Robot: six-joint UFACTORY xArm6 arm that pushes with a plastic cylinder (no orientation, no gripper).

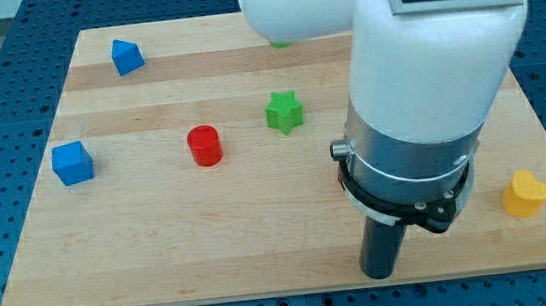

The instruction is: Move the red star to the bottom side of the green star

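My tip (a bare rod, nothing to open or close) sits low on the tabletop, down-right of the green star. I can't see the red star, which is perhaps behind my arm.

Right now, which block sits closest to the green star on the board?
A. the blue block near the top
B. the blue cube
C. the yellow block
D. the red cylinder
D: the red cylinder stands just to the view's left of the green star, apart from it, while the yellow block, the blue cube and the upper blue block all lie farther off.
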